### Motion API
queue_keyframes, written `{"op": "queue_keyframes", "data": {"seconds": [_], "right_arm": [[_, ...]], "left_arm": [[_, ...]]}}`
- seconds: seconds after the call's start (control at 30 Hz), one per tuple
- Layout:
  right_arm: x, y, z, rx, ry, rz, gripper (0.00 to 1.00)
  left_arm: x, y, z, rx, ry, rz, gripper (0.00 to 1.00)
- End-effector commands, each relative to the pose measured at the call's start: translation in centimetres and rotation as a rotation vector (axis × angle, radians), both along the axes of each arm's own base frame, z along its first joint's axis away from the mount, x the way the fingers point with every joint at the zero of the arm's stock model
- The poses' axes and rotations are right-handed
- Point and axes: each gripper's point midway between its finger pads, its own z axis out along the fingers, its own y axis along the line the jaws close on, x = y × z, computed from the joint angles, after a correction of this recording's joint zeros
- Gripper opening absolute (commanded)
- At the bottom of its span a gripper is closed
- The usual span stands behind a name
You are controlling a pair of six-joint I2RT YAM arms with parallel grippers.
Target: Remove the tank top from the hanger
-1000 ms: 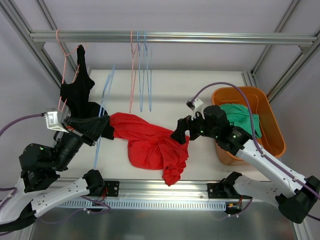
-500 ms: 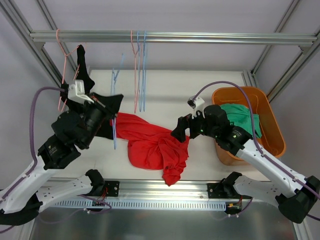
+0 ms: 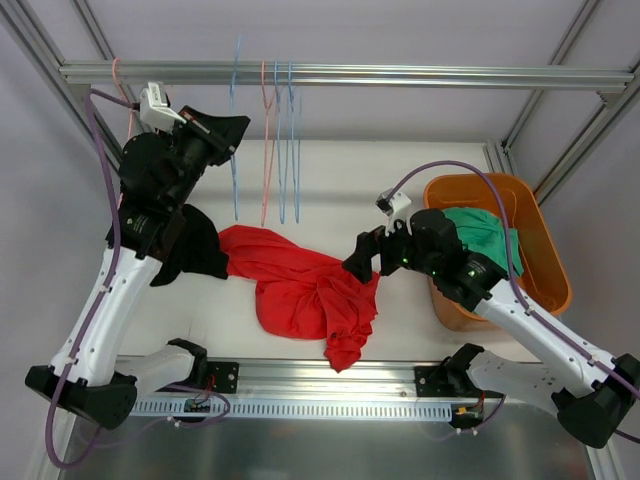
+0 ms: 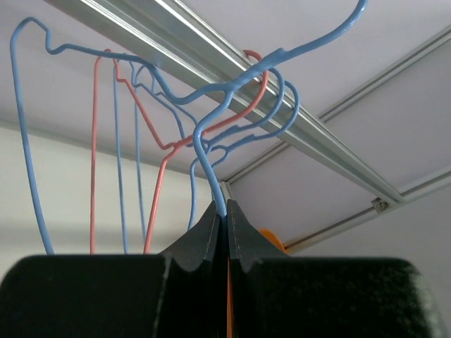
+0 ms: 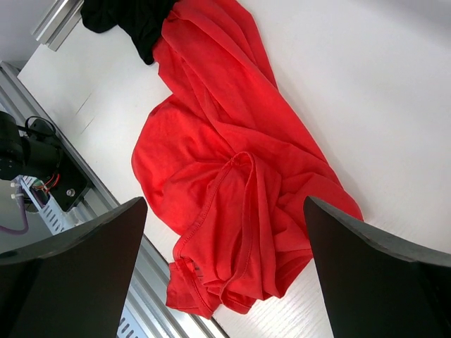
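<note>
**Top external view: red tank top (image 3: 300, 290) off the blue hanger (image 3: 235, 170) and lying on the desk (image 3: 400, 180)**

From above, the tank top is a bright red, crumpled heap near the middle of the white desk. Its long axis runs diagonally. The far-left end meets a black garment (image 3: 195, 250), and the near-right end points toward the arms' bases. The right wrist view shows soft folds gathered along that axis and a stitched hem curling at the near end (image 5: 225, 155). The fabric is plain, with no print.

The left jaws are raised to the metal rail (image 3: 400, 75) and are pinched tight on the blue hanger's thin wire shoulder. The hanger is bare and hangs upright with its hook at the rail. Whether the hook sits over the rail cannot be told. Just beside it, a pink hanger (image 3: 265, 150) and two more blue hangers (image 3: 285, 150) hang from the same rail.

The right jaws stand wide apart over the tank top's right edge and hold nothing. An orange basket (image 3: 545, 260) at the desk's right side contains a green garment (image 3: 480, 235).
</note>
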Motion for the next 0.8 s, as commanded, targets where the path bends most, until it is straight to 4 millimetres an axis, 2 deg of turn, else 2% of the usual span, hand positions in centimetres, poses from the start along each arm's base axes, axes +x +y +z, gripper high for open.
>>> {"op": "queue_keyframes", "data": {"seconds": [0.0,0.13,0.17,0.23,0.27,0.33,0.43,0.53,0.6,0.63,0.67,0.7,0.73,0.77], "right_arm": [[0.4,0.0,3.1,0.04,-0.084,-0.003,0.99],[0.3,-0.2,3.0,0.038,-0.089,-0.008,0.99],[0.3,-0.3,3.0,0.038,-0.091,-0.007,1.0],[0.2,-0.2,2.9,0.035,-0.09,-0.002,0.99],[0.2,-0.2,2.9,0.036,-0.089,0.0,1.0],[0.2,0.0,2.6,0.03,-0.081,0.009,1.0],[0.5,0.4,1.8,0.01,-0.065,0.02,0.99],[0.7,1.2,0.8,-0.003,-0.041,0.051,1.0],[0.8,2.1,-0.3,-0.013,-0.017,0.087,0.99],[0.8,2.5,-0.8,-0.021,-0.008,0.101,0.99],[1.0,2.8,-1.5,-0.033,0.002,0.111,1.0],[1.3,3.3,-2.9,-0.067,0.029,0.119,0.99],[1.4,3.6,-3.4,-0.079,0.034,0.125,1.0],[1.5,4.0,-4.1,-0.097,0.041,0.13,0.99]], "left_arm": [[-0.7,-1.5,4.1,-0.105,-0.087,-0.153,0.0],[0.9,-1.8,1.6,-0.121,-0.02,-0.172,0.0],[1.2,-1.9,0.3,-0.116,0.007,-0.174,0.0],[1.2,-1.9,-0.8,-0.121,0.03,-0.168,0.0],[1.5,-1.8,-2.6,-0.124,0.067,-0.16,0.0],[1.4,-2.0,-3.5,-0.128,0.072,-0.176,0.0],[1.4,-2.1,-6.1,-0.127,0.122,-0.185,0.0],[1.5,-1.9,-7.2,-0.13,0.143,-0.187,0.0],[1.5,-2.0,-7.2,-0.133,0.143,-0.198,0.0],[1.4,-2.0,-7.1,-0.131,0.138,-0.203,0.1],[1.3,-2.0,-7.1,-0.127,0.134,-0.205,0.4],[1.1,-1.9,-7.0,-0.12,0.128,-0.205,0.5],[0.8,-1.6,-6.8,-0.107,0.113,-0.195,0.59],[0.7,-1.3,-6.8,-0.097,0.109,-0.182,0.98]]}}
